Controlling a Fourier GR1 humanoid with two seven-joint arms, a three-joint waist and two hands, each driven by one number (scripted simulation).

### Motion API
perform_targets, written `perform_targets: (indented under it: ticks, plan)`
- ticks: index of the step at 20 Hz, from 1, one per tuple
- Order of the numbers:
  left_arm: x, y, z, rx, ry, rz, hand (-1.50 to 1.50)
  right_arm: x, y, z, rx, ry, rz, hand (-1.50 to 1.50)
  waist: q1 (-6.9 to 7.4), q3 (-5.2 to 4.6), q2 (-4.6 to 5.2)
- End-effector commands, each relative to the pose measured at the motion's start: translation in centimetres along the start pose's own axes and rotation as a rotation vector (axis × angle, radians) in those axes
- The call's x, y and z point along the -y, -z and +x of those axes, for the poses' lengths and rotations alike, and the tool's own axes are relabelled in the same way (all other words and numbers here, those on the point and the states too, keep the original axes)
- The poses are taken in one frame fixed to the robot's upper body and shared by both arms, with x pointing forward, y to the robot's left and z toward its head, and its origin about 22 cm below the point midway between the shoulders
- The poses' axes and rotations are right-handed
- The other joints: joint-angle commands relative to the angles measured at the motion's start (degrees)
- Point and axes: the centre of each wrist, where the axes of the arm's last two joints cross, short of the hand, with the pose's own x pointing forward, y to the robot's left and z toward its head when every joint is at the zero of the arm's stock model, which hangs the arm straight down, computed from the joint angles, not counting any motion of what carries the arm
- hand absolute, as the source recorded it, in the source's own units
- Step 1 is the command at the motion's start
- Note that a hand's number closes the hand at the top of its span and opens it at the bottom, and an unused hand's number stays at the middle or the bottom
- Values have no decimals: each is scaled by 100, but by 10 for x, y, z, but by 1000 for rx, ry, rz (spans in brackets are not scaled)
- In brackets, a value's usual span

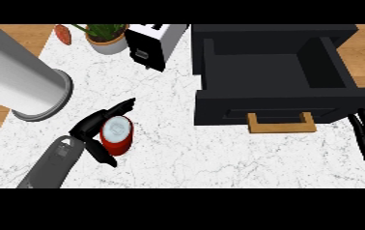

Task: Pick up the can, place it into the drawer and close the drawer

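A red can point(117, 136) with a pale lid is standing upright on the white marbled counter point(214, 156) in the lower left of the frame, and the left hand point(96, 127) is open around it: the black fingers point(121, 106) are stretching out past its upper side while the thumb point(107, 157) is reaching under its lower side. The grey forearm point(51, 164) is coming in from the lower left corner at a slant. The can is sitting well apart from the black drawer point(274, 77), which is lying pulled open across the upper right of the frame, its dark inside showing and its front panel facing the lower edge. A wooden handle point(281, 122) is jutting from the middle of that front panel. At the far right edge, just below the drawer's corner, a thin black shape point(358, 132) is showing; it may be part of the right hand, but whether its fingers are spread or clenched cannot be told. A large grey cylinder point(28, 81) is filling the left edge, its round base resting on the counter above the hand. Along the upper edge a potted plant point(107, 38) is standing beside a black and white toaster point(151, 45), with a reddish object point(63, 34) lying just left of the pot
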Motion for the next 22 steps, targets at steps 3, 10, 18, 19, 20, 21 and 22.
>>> perform_targets:
  ticks: [3, 10, 18, 19, 20, 21, 22]
  plan:
    - [4, 7, 1, 90, -93, -126, -150, -7, -2, 21, 0, 7, -16, -150, -1, -6, -2]
    - [18, 7, -7, 134, -136, -136, 150, -3, -7, 5, 14, 18, -3, -150, -7, -5, 5]
    - [28, 26, 10, 160, -208, -202, 150, -6, -1, 5, 14, 3, -8, -150, 81, 1, -17]
    - [18, 28, 19, 176, -208, -206, 150, 11, -1, 13, 6, 15, -21, -150, 65, 2, -22]
    - [28, 26, 16, 186, -210, -234, 150, 5, -2, 1, 10, 12, -24, -150, 96, 5, -26]
    - [22, 27, 20, 187, -212, -238, 150, 3, 1, 7, -4, 14, -20, -150, 76, 1, -16]
    - [43, 25, 8, 184, -227, -70, 150, -3, 4, 14, 0, 26, -32, -150, 127, 3, -29]
